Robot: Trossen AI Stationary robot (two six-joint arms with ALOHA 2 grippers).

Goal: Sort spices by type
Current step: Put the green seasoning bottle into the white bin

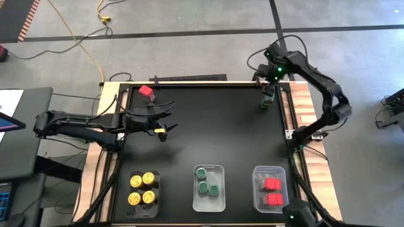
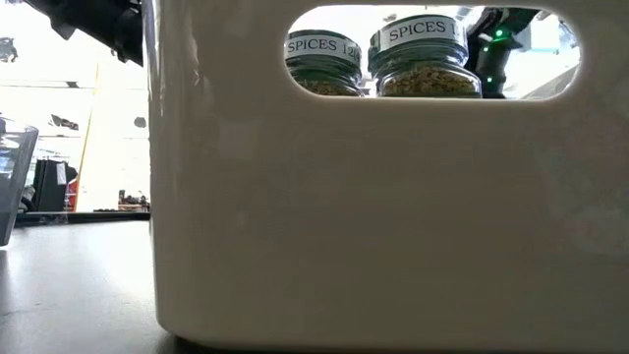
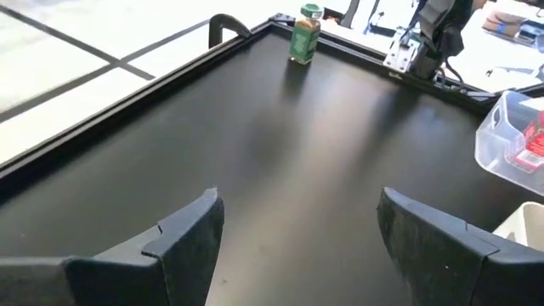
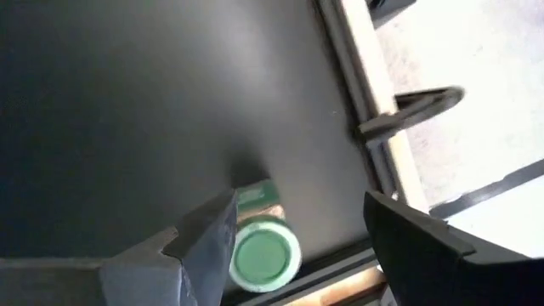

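One green-lidded spice jar stands upright on the black mat near the table's far right corner, also seen in the left wrist view. My right gripper hangs open above it, pointing steeply down. In the right wrist view the jar's lid shows beside one finger, and I see no touch. A red-lidded jar sits near the far left corner. My left gripper stands open over the mat's left part with nothing between its fingers.
Three trays line the near edge: yellow-lidded jars at the left, green-lidded jars in the middle, red-lidded jars at the right. In the low view a tray wall fills the picture. The mat's middle lies bare.
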